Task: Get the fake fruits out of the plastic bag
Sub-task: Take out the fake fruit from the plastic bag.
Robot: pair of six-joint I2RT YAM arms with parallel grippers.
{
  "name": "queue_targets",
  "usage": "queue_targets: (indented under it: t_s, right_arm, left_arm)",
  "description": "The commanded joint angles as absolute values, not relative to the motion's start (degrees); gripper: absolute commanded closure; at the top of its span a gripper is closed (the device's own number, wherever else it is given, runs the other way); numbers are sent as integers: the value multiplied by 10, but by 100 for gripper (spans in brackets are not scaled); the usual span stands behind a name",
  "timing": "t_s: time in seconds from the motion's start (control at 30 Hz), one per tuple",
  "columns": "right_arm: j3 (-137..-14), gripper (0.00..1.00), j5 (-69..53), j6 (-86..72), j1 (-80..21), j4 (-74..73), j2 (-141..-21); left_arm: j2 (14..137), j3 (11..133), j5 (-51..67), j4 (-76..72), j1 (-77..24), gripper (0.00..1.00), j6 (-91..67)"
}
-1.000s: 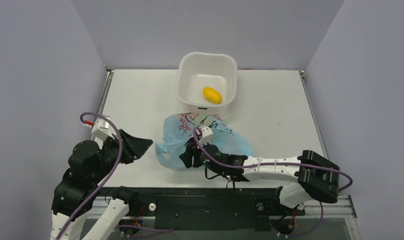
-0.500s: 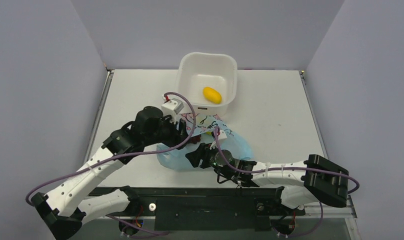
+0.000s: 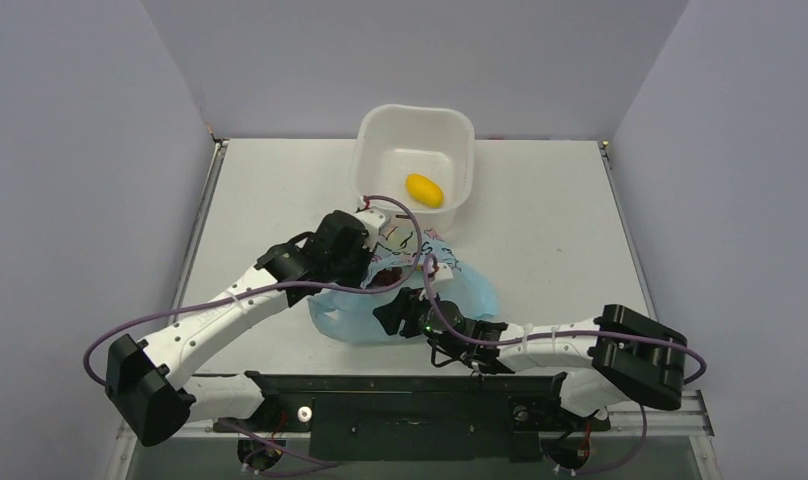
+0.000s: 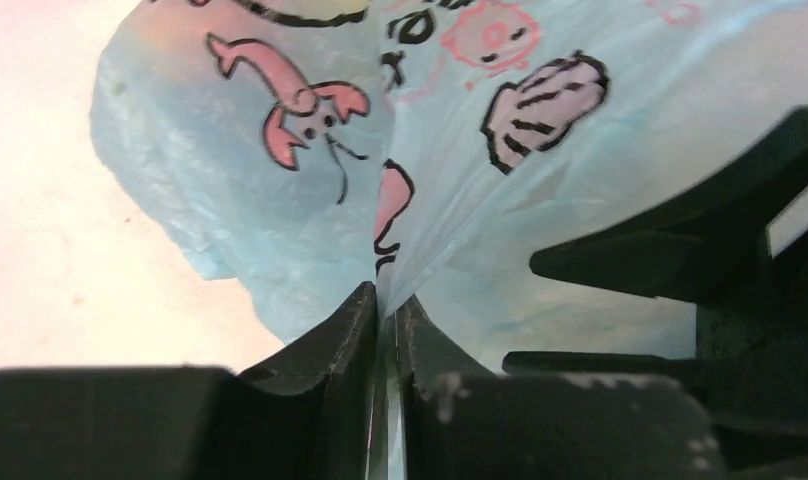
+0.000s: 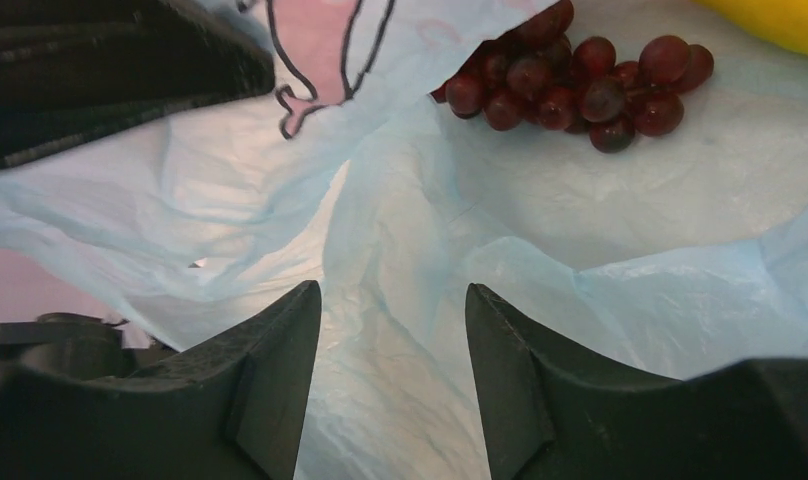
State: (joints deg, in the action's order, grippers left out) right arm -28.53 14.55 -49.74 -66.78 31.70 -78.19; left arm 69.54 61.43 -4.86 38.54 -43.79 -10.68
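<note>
A tub (image 3: 462,182) and a plastic bag (image 3: 480,293) are set just beside each other on the white table (image 3: 540,205).

High rear camera overlooks the table (image 3: 550,215); both wrist cameras sit close against the plastic bag (image 3: 477,292)

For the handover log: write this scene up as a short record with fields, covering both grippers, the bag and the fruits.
left gripper: shut on the crinkly light blue plastic bag, pinching a fold
right gripper: open, fingers apart over bag film
dark red plastic grape bunch: in the bag's opening, partly under a flap
yellow oval plastic lemon: in the white square plastic tub
other yellow fruit: edge only, beside the grapes
</note>
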Motion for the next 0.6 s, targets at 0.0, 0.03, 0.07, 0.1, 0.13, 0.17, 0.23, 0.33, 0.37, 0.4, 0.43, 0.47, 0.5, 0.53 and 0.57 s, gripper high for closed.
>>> queue_targets:
  t_s: [0.0, 0.03, 0.07, 0.1, 0.13, 0.17, 0.23, 0.33, 0.37, 0.4, 0.43, 0.47, 0.5, 0.53, 0.57]
  right_arm:
    - [-313, 51, 128, -480, -668, 374, -837]
    - [-321, 53, 122, -471, -673, 393, -861]
    - [-329, 62, 110, -464, -676, 402, -889]
    - [-335, 66, 104, -452, -682, 413, -904]
    - [-348, 76, 93, -449, -688, 416, -935]
    - [-353, 79, 86, -445, -691, 428, -951]
    - [-361, 88, 75, -445, -699, 446, -992]
    - [-354, 93, 78, -459, -711, 465, -1025]
    - [-352, 93, 80, -460, -712, 468, -1029]
    - [-347, 93, 82, -461, -715, 468, -1034]
    - [-346, 93, 84, -460, -715, 464, -1036]
    - [-346, 93, 86, -457, -718, 460, -1041]
    - [-346, 93, 87, -454, -719, 450, -1042]
    - [-348, 93, 92, -446, -721, 443, -1043]
    - [-350, 93, 97, -443, -722, 427, -1040]
  left_arm:
    - [721, 630, -138, 403, -437, 98, -79]
    - [719, 630, -154, 399, -436, 100, -81]
    - [708, 627, -157, 395, -433, 100, -82]
    - [701, 625, -167, 381, -432, 100, -85]
    - [681, 617, -180, 372, -429, 100, -87]
    - [671, 613, -189, 354, -425, 100, -91]
    - [640, 601, -223, 334, -420, 100, -94]
    - [585, 581, -281, 304, -416, 100, -88]
    - [574, 576, -282, 289, -413, 100, -83]
    - [556, 567, -264, 283, -411, 100, -73]
    - [549, 562, -249, 273, -407, 100, -68]
    - [539, 559, -217, 271, -406, 100, -61]
    - [535, 551, -203, 266, -405, 100, -58]
    - [527, 546, -175, 264, -406, 100, -54]
    - [524, 532, -162, 254, -406, 100, -53]
